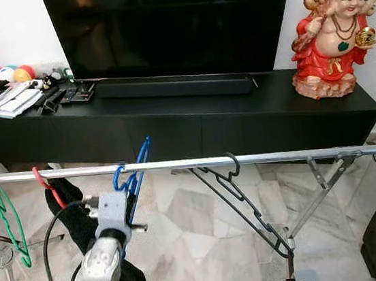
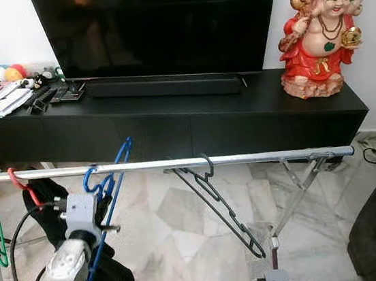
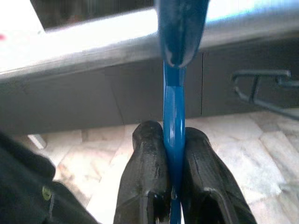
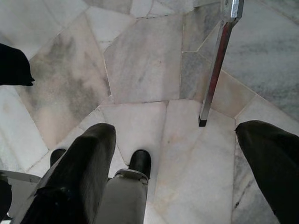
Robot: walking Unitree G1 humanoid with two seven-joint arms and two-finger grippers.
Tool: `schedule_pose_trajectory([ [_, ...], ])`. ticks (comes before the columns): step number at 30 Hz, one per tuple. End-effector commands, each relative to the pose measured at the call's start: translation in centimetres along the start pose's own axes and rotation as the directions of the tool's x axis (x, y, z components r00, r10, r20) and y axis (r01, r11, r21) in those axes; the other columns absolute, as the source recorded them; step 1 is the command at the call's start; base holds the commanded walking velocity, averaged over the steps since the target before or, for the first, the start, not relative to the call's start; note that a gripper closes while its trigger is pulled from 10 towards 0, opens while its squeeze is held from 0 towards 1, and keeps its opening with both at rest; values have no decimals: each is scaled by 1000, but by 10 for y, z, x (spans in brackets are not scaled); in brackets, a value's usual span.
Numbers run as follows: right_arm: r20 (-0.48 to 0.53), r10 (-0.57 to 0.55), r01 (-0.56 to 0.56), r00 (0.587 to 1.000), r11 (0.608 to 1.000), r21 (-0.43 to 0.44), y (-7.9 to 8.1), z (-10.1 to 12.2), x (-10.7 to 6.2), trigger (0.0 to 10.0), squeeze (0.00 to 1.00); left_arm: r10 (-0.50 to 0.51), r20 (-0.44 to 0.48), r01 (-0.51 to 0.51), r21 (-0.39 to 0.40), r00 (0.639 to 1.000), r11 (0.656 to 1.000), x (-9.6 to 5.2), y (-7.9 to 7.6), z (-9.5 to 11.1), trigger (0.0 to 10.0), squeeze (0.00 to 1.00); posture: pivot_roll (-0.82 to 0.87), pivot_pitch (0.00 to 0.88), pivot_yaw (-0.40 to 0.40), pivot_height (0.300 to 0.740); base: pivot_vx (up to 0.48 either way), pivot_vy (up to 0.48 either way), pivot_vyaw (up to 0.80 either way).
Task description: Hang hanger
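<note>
We've got the left end effector [image 3: 174, 186] clamped tight on the blue hanger [image 1: 132, 178], its hook just above over the rail [image 1: 177, 163], so it hangs; right end effector [image 4: 177, 158] spread wide, idle.

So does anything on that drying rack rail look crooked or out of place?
Yes: the black hanger hangs tilted on the rail, its body slanting down toward the rack's leg. The blue hanger also sits askew, clamped in the left gripper.
</note>
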State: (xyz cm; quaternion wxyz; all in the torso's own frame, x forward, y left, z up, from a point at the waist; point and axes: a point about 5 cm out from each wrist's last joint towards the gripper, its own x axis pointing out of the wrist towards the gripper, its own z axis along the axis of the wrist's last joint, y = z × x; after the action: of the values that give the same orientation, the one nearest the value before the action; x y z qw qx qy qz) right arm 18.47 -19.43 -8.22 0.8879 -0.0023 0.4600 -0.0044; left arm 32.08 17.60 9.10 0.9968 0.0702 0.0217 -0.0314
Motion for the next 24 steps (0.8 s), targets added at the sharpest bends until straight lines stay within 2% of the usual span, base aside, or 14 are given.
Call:
schedule_pose_trajectory([
  [1, -7, 2, -2, 1000, 1000, -10, -1, 0, 0, 10000, 0, 9, 6, -9, 12, 1000, 1000, 8, 2, 7, 10000, 0, -13, 34, -26, 740, 0, 0, 0],
  [5, -8, 5, -5, 1000, 1000, -9, -1, 0, 0, 10000, 0, 20, -56, -17, 68, 998, 998, 21, 0, 12, 10000, 0, -20, 31, -27, 740, 0, 0, 0],
  [10, -9, 6, -6, 1000, 1000, -8, -1, 0, 0, 10000, 0, 90, -143, -91, -3, 986, 996, 30, 5, 12, 10000, 0, -16, 30, -28, 740, 0, 0, 0],
  [11, -9, 7, -7, 1000, 1000, -7, -1, 0, 0, 10000, 0, 102, -176, -110, -34, 979, 993, 30, 6, 8, 10000, 0, -17, 31, -28, 740, 0, 0, 0],
  [15, -10, 11, -11, 1000, 1000, -6, 0, 0, 0, 10000, 0, 109, -238, -128, -67, 965, 989, 30, 7, 0, 10000, 0, -18, 31, -27, 740, 0, 0, 0],
  [24, -11, 15, -15, 1000, 1000, -7, 0, 0, 0, 10000, 0, 105, -323, -132, -64, 940, 989, 29, 4, -11, 10000, 0, -16, 28, -26, 740, 0, 0, 0],
])
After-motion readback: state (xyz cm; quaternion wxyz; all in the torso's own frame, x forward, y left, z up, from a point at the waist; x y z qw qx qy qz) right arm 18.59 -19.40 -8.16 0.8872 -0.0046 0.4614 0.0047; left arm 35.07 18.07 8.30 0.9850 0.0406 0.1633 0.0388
